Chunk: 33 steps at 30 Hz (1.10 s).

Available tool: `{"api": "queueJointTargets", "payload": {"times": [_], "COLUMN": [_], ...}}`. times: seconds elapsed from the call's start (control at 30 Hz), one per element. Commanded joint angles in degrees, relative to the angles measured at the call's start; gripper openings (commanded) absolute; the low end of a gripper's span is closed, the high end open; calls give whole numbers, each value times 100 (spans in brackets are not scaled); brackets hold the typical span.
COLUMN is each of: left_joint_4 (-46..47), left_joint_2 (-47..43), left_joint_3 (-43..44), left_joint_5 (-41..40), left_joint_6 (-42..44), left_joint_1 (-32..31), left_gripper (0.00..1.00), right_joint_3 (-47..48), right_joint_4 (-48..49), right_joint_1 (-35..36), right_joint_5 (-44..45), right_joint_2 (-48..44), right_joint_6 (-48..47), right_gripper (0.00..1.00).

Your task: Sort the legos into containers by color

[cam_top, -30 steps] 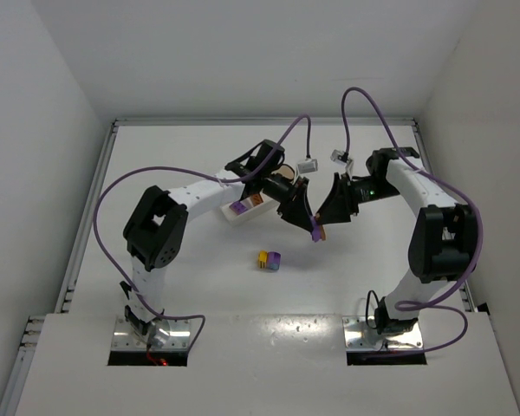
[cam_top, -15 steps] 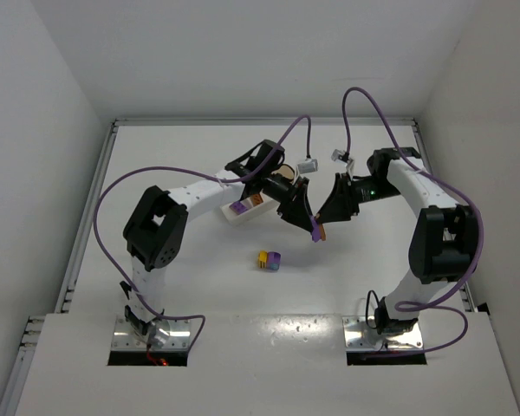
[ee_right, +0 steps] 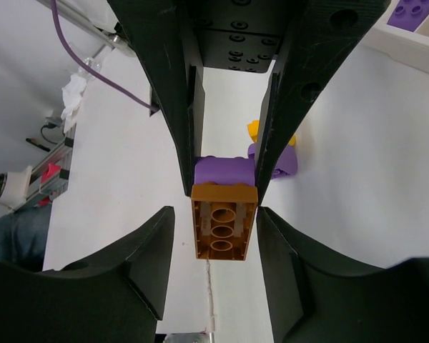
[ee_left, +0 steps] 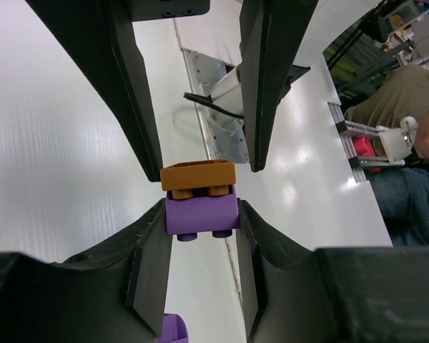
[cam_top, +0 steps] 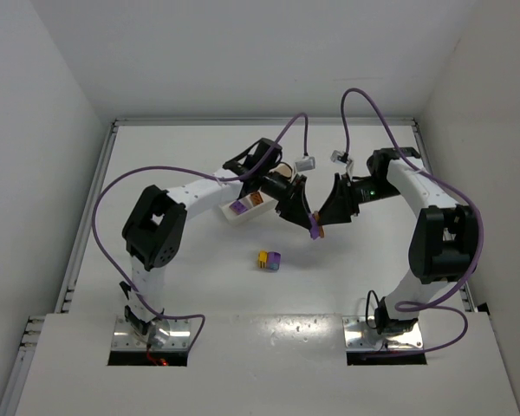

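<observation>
Currently | left gripper (ee_left: 200,239) clamped on purple lego (ee_left: 200,214); right gripper (ee_right: 216,236) still open around orange lego (ee_right: 224,223) | bricks joined mid-air, right of tray (cam_top: 234,217) | advice: pull straight apart, keep grips firm, avoid twisting.

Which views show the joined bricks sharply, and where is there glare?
Left wrist: purple brick and orange brick sharp, glare spots on the table to the right. Right wrist: both sharp, loose bricks behind slightly soft. Top: even light, soft shadows, the pair tiny.
</observation>
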Motion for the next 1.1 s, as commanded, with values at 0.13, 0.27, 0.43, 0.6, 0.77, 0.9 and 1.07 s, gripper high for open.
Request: {"api": "queueJointTargets", "payload": {"times": [0.13, 0.27, 0.43, 0.6, 0.77, 0.9, 1.07], "left_joint_4": [140, 140, 140, 140, 140, 140, 140], "left_joint_2": [-345, -345, -293, -293, -293, -293, -345], "left_joint_3": [163, 216, 339, 339, 339, 226, 164], "left_joint_5": [152, 152, 204, 204, 204, 204, 204], "left_joint_6": [169, 117, 116, 64, 64, 116, 116], "left_joint_1": [95, 95, 95, 95, 95, 95, 95], "left_gripper": [16, 16, 16, 16, 16, 16, 16], "right_joint_3": [22, -30, -31, -31, -31, -31, -31], "right_joint_4": [-253, -253, -253, -253, -253, -253, -253], "right_joint_1": [37, 90, 142, 195, 195, 195, 195], "right_joint_5": [-147, -95, -94, -33, -33, -33, -33], "right_joint_2": [-103, -103, -103, -51, -51, -51, -51], "right_joint_6": [-138, -138, -138, -138, -138, -138, -85], "right_gripper": [47, 47, 47, 43, 21, 39, 48]}}
